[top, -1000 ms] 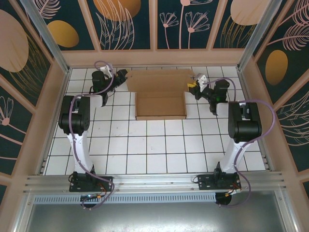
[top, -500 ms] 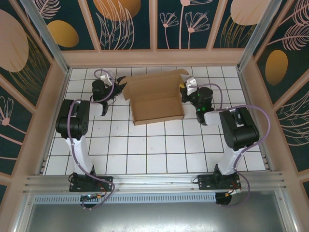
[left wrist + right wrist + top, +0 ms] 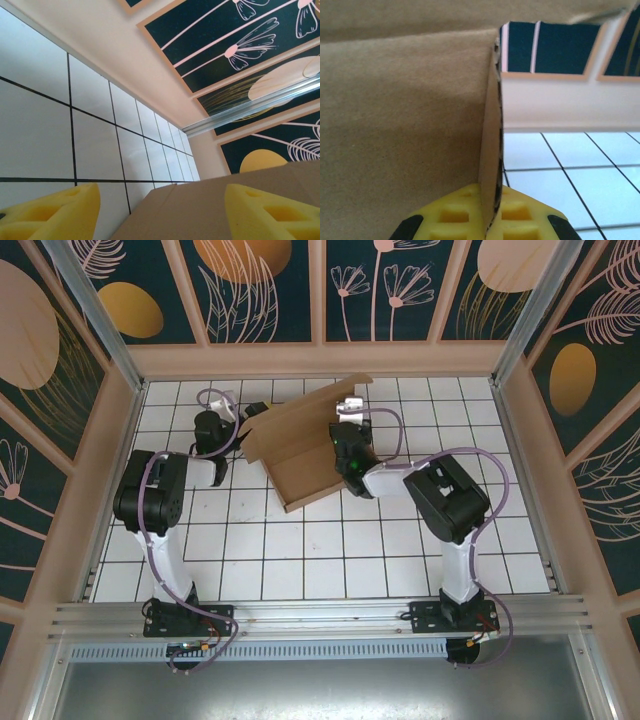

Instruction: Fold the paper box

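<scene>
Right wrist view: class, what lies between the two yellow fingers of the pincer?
A wall of the paper box, seen edge-on, stands between the right pincer's fingers, which touch it on both sides. The right wrist view shows this.

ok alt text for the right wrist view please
An edge of the plain brown cardboard box is pinched between the yellow fingertips of the right gripper, its broad panel spreading left. To the right: white tiled table, cream wall, dark floral panels.
</scene>
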